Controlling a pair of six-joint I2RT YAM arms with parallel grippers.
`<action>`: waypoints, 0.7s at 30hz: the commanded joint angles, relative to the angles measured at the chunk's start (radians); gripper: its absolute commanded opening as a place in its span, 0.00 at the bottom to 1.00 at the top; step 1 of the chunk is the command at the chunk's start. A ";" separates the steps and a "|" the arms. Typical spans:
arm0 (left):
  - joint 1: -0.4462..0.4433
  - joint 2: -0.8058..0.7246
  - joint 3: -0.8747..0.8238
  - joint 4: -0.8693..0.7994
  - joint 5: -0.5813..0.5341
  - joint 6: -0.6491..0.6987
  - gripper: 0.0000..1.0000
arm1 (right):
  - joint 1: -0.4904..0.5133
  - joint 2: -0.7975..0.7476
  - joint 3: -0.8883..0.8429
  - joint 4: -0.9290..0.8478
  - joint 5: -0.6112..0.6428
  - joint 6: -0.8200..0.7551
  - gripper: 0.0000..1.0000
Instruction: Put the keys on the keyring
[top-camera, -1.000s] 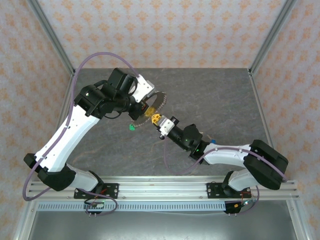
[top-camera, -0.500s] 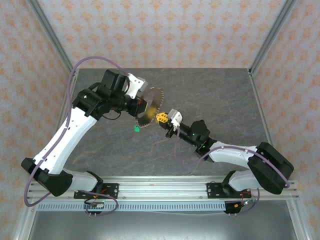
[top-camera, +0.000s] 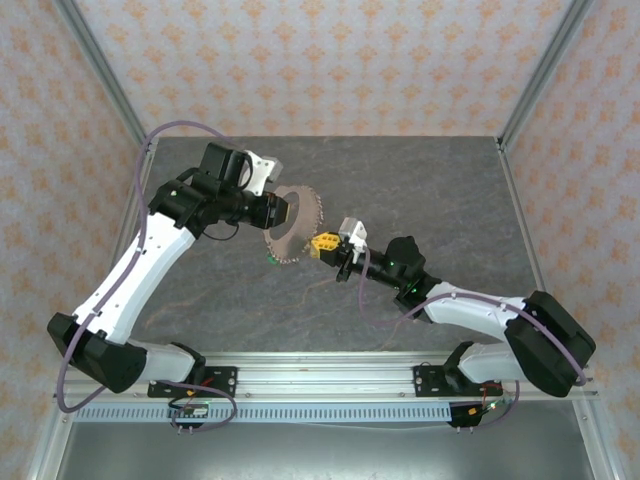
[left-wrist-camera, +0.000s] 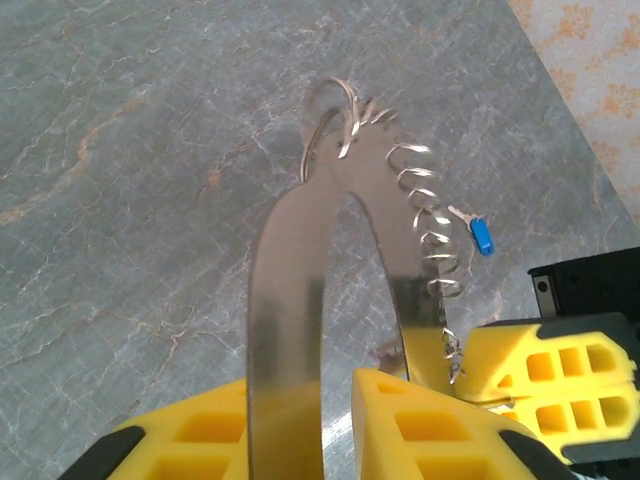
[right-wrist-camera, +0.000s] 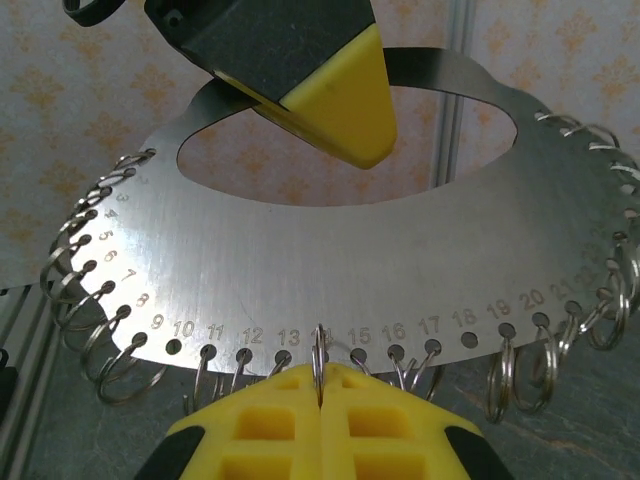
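The keyring hangs above the table, left gripper at its left edge, right gripper at its near-right edge. A key lies on the table beside it, apparently apart.

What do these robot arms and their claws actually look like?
The left arm and right arm are white with black joints, each carrying a purple cable. The left claw and right claw have yellow fingers with square cut-outs.
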 joint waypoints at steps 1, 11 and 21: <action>0.003 0.011 -0.053 0.040 -0.016 -0.031 0.33 | -0.003 -0.033 0.006 0.024 0.015 0.018 0.00; 0.004 -0.009 -0.295 0.254 -0.127 -0.183 0.43 | -0.003 -0.047 0.047 -0.283 0.160 -0.124 0.00; 0.004 -0.046 -0.570 0.532 -0.237 -0.362 0.54 | -0.003 0.046 0.136 -0.563 0.227 -0.388 0.00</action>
